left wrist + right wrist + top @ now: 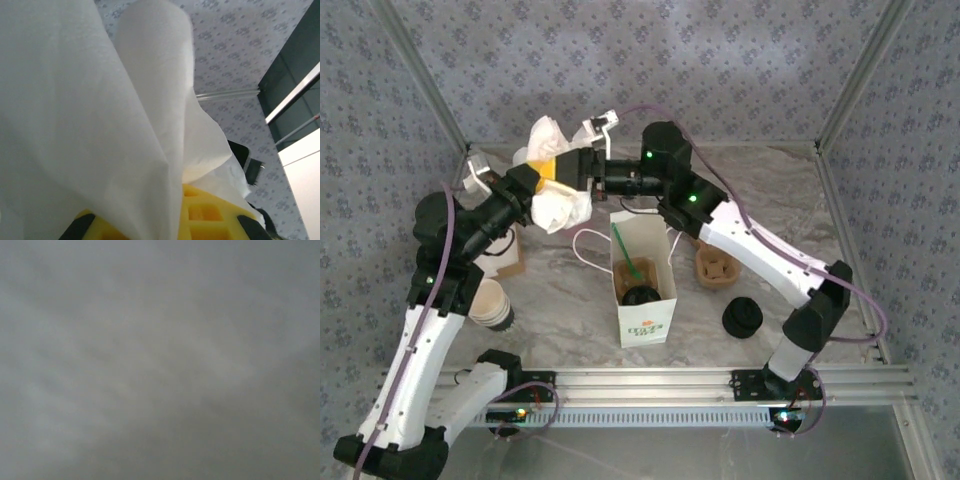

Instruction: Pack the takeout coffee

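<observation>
left gripper: raised at back left, clenched on a white napkin | right gripper: raised opposite, against the napkin; cannot tell its fingers' state

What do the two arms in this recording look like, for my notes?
Both the left arm and right arm have smooth white link shells joined by chunky black joints, on black bases. A thin lilac cable loops along each. Small green lights glow on the right arm's black joints. The left claw is bright yellow plastic with black parts.
</observation>
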